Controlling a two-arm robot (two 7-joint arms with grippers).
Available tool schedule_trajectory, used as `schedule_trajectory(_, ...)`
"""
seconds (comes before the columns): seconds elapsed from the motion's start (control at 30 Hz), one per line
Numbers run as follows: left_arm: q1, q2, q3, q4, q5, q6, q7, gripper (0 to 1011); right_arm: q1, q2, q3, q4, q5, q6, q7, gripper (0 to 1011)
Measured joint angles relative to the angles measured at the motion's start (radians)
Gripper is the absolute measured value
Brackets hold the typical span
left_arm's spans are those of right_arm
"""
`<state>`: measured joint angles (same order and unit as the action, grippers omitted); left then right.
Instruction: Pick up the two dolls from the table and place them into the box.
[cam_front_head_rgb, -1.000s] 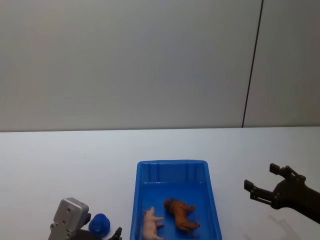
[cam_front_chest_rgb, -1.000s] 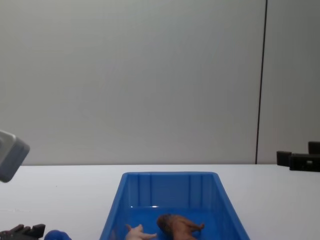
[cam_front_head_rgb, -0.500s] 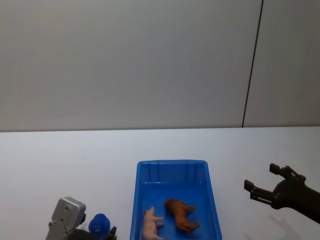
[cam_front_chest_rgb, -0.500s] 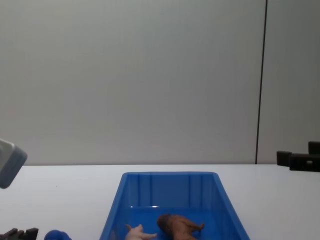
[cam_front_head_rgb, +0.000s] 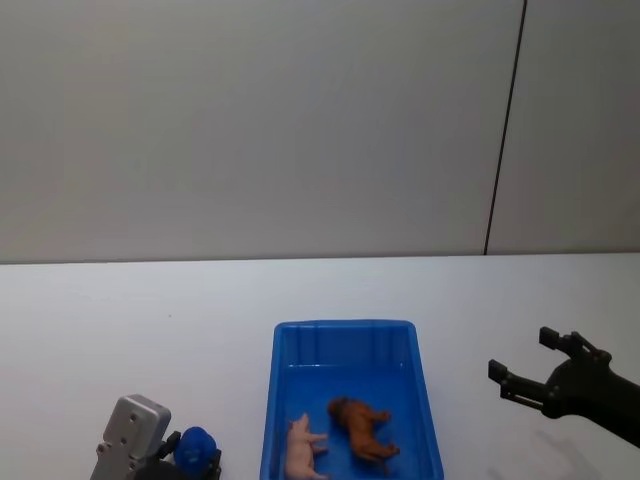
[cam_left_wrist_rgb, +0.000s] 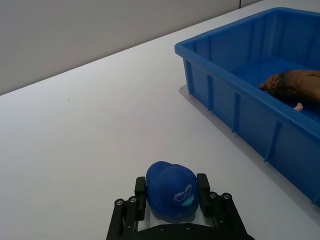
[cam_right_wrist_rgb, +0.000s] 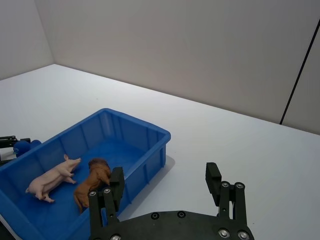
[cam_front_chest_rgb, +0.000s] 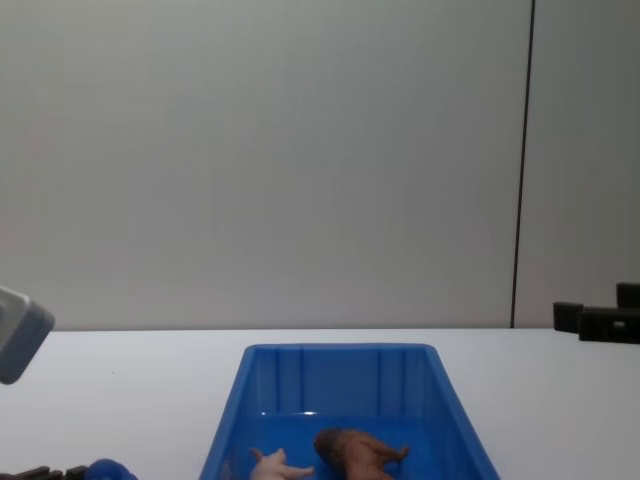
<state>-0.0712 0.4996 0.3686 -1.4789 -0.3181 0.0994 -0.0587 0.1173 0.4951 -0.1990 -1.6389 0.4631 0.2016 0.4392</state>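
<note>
Your left gripper (cam_left_wrist_rgb: 172, 197) has its fingers (cam_left_wrist_rgb: 141, 192) closed on a small blue cap (cam_left_wrist_rgb: 171, 190), one finger at each side, low at about seven o'clock on the white table (cam_front_head_rgb: 120, 320) in the head view, just left of the box (cam_front_head_rgb: 345, 335). Your right gripper (cam_right_wrist_rgb: 165, 182) hangs at about four o'clock, well to the right of the box, its two fingers (cam_right_wrist_rgb: 116, 182) spread wide with nothing between them. Count two dolls, both inside the one blue box: the pink doll (cam_front_head_rgb: 303, 447) lies on its side near the left wall, and the brown doll (cam_front_head_rgb: 362, 428) lies just beside it on the right, at about six o'clock in the head view. One cap, one box, two dolls, two grippers. Against the frame a second earlier, your left gripper has barely moved, only closing its fingers on the cap; the right gripper, the box and both dolls have not shifted.
</note>
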Motion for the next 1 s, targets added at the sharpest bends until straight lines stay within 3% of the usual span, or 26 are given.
schedule_trajectory(0.2,-0.004,-0.001,-0.005,0.001,0.003,-0.002,-0.007,536,0.0,0.0,0.0,0.0,0.0,0.0,0.0,1001)
schedule_trajectory(0.7,-0.033,0.009,-0.037,-0.05,0.034,-0.038,-0.009,441,0.0,0.0,0.0,0.0,0.0,0.0,0.0,1001)
schedule_trajectory(1.0,-0.103,-0.032,-0.04,-0.067,0.079,-0.081,-0.053,371,0.0,0.0,0.0,0.0,0.0,0.0,0.0,1001)
